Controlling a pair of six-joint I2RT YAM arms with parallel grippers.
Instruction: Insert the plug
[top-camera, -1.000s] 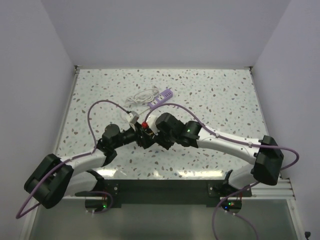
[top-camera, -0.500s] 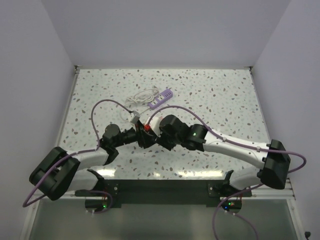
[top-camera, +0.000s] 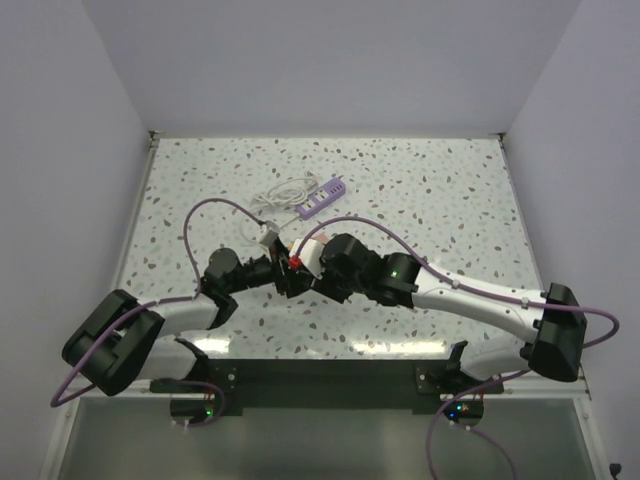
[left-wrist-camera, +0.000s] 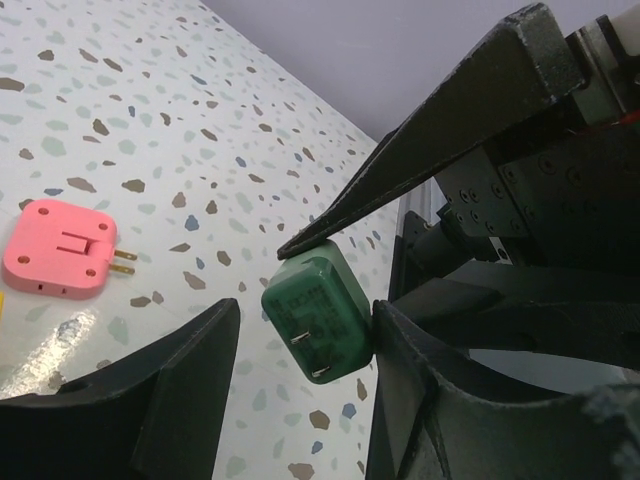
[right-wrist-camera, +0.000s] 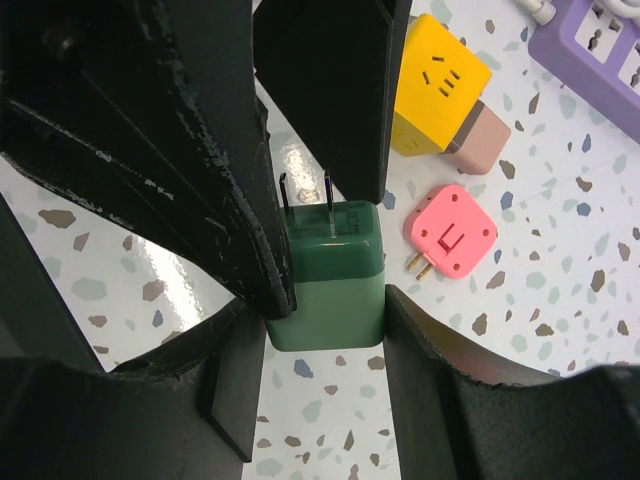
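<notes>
Green plug (right-wrist-camera: 327, 270) gripped by R jaws, sits between open L jaws.

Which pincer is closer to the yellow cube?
Left. The left pincer sits just beside the yellow cube; the right pincer is farther off, at the green plug's opposite end.

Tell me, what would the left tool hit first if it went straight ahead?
Likely the green plug, already between the left tool's fingers; the right tool gripping it sits beyond, depth unclear.
</notes>
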